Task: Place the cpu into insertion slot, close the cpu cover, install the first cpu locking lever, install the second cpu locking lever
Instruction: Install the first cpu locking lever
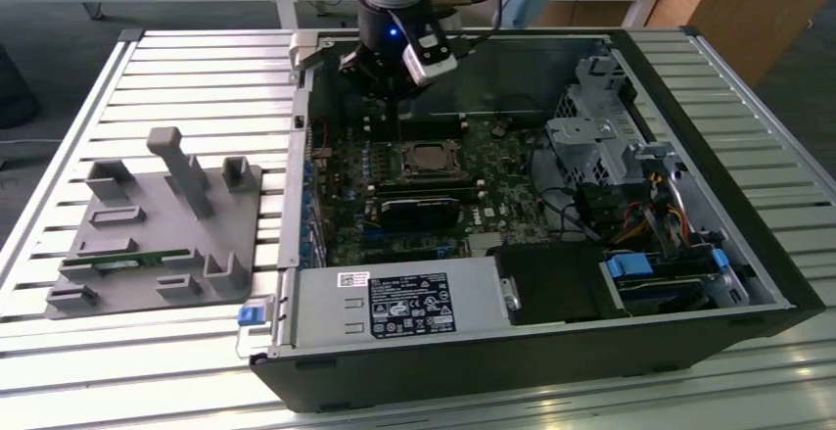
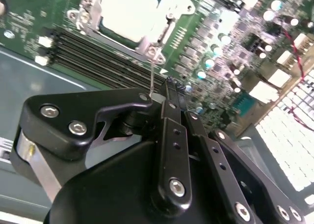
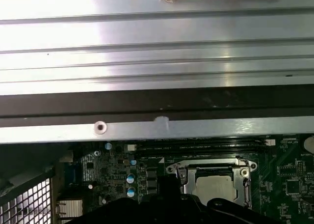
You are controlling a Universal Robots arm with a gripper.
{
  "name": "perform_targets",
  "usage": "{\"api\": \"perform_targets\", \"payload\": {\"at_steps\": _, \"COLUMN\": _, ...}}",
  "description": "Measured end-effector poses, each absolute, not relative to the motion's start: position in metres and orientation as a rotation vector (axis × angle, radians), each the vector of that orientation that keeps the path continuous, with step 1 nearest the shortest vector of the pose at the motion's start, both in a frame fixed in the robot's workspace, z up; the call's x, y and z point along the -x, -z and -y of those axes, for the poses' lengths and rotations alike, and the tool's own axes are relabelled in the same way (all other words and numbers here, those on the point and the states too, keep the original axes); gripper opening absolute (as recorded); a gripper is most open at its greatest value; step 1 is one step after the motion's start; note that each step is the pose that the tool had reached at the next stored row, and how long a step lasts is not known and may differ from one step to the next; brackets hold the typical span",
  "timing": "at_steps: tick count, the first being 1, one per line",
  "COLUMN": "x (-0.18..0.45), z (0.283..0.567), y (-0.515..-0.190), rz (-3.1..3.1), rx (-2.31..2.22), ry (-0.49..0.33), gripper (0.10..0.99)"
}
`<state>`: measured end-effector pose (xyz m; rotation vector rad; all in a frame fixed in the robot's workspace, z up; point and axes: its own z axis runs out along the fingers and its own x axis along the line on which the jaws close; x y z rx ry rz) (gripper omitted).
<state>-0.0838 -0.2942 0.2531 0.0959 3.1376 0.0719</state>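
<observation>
Already cpu (image 2: 128,14) sits in insertion slot (image 1: 426,160), mid-motherboard (image 1: 392,205), cpu cover (image 3: 216,169) down over it. Gripper (image 2: 167,94) hovers just beyond socket's far edge, fingers together, thin locking lever (image 2: 153,79) beside tips — lever step in hand. Next move calls for fine alignment.

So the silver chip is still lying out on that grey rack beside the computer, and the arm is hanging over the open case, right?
Not quite. The cpu is not on the grey rack; it already sits in the insertion slot on the green board, with the cpu cover framing it, as both wrist views show. The rest holds: in the exterior view the gripper hangs over the open case.
</observation>
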Motion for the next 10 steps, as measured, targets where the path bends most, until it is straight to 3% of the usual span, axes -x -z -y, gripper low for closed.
{"api": "perform_targets", "payload": {"at_steps": 10, "x": 0.054, "z": 0.294, "y": -0.252, "rz": -3.147, "rx": -0.093, "ry": -0.075, "gripper": 0.106}}
